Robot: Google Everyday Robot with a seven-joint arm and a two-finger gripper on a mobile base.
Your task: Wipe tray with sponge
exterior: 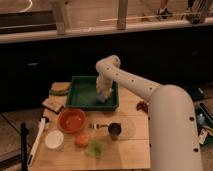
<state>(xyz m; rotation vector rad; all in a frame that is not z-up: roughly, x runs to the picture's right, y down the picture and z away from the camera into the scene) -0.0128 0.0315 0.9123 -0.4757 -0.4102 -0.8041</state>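
Note:
The dark-green tray point(80, 96) sits at the back of the wooden table. My gripper point(102, 95) reaches down over the right part of the tray, well above its floor. A small blue patch at the gripper's tip looks like the sponge point(101, 98), seen against the tray bottom near the right wall. My white arm point(135, 85) comes in from the lower right and arches over the tray.
A yellow-and-green sponge point(59, 88) lies left of the tray. An orange bowl point(72, 120), a white cup point(54, 140), a dark cup point(114, 131), a small orange item point(82, 140) and a green item point(95, 148) stand in front. A white-handled brush point(37, 141) lies at the left edge.

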